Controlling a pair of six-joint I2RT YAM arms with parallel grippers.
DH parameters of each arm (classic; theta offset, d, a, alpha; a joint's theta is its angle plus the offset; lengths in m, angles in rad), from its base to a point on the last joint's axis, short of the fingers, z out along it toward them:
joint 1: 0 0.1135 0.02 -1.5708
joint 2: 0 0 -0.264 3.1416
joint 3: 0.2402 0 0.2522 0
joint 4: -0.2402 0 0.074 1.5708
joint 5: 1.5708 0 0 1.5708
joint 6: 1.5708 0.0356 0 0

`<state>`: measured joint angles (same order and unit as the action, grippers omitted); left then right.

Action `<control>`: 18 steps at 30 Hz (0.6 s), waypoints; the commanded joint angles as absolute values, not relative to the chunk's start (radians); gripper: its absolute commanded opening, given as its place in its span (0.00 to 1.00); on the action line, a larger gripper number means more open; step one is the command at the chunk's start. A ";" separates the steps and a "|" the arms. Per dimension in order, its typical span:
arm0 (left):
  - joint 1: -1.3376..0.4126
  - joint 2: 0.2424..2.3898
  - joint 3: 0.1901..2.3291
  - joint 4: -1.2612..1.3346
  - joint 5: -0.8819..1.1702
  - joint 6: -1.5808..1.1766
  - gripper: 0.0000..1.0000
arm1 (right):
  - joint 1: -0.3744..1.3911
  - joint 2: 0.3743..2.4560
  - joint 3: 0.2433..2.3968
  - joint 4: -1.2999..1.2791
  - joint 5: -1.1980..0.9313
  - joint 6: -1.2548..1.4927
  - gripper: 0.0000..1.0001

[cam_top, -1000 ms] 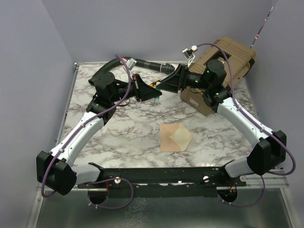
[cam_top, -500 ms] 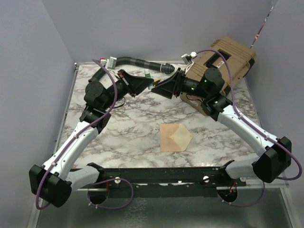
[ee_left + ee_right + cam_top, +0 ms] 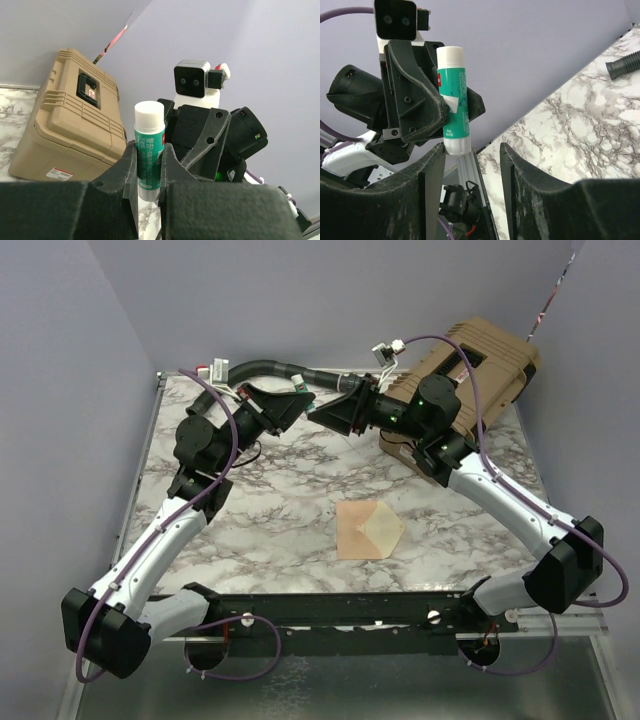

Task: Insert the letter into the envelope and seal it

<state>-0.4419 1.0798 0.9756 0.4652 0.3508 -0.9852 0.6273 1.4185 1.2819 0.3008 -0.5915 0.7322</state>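
My left claw [image 3: 149,167] is clamped on a green glue stick [image 3: 149,137] with a white cap, raised above the far side of the worktop [image 3: 280,510]. My right claw [image 3: 471,152] faces it with its jaws apart, gripping nothing. The stick's uncapped end sits just ahead of the gap. The envelope [image 3: 362,530] lies flat mid-worktop, well apart from both claws, its pale flap open toward the right. A tan case [image 3: 485,360] stands at the far right.
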 commanded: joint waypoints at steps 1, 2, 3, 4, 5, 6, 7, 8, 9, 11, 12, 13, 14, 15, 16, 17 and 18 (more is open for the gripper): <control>-0.440 1.078 0.964 0.521 0.333 -1.005 0.00 | 0.629 1.444 1.310 0.338 -0.597 0.773 0.47; -0.439 1.079 0.961 0.523 0.335 -1.006 0.00 | 0.629 1.446 1.306 0.355 -0.593 0.790 0.46; -0.439 1.081 0.959 0.526 0.338 -1.007 0.00 | 0.629 1.448 1.299 0.376 -0.593 0.807 0.45; -0.439 1.081 0.957 0.527 0.339 -1.007 0.00 | 0.629 1.451 1.295 0.400 -0.594 0.828 0.43; -0.439 1.083 0.955 0.530 0.339 -1.009 0.00 | 0.629 1.458 1.295 0.418 -0.602 0.848 0.42; -0.439 1.083 0.953 0.534 0.339 -1.010 0.00 | 0.629 1.467 1.298 0.434 -0.616 0.869 0.39; -0.439 1.083 0.952 0.538 0.339 -1.010 0.00 | 0.629 1.477 1.302 0.448 -0.634 0.894 0.33; -0.439 1.083 0.951 0.542 0.338 -1.011 0.00 | 0.629 1.486 1.305 0.464 -0.650 0.920 0.27; -0.440 1.083 0.950 0.543 0.338 -1.011 0.00 | 0.629 1.495 1.305 0.486 -0.669 0.953 0.20; -0.439 1.081 0.950 0.547 0.338 -1.012 0.00 | 0.628 1.509 1.300 0.537 -0.699 1.016 0.07; -0.439 1.078 0.949 0.549 0.336 -1.012 0.00 | 0.629 1.513 1.298 0.560 -0.713 1.045 0.02; -0.439 1.076 0.948 0.551 0.334 -1.011 0.00 | 0.629 1.515 1.296 0.582 -0.723 1.075 0.01; -0.439 1.073 0.947 0.554 0.333 -1.012 0.00 | 0.628 1.515 1.287 0.606 -0.724 1.113 0.01; -0.439 1.069 0.948 0.558 0.333 -1.011 0.00 | 0.627 1.513 1.279 0.633 -0.725 1.152 0.01; -0.439 1.066 0.949 0.564 0.333 -1.010 0.00 | 0.623 1.513 1.271 0.662 -0.724 1.203 0.01; -0.439 1.063 0.950 0.572 0.331 -1.009 0.00 | 0.616 1.514 1.262 0.700 -0.721 1.267 0.00; -0.437 1.059 0.952 0.577 0.327 -1.009 0.00 | 0.609 1.516 1.252 0.746 -0.715 1.343 0.01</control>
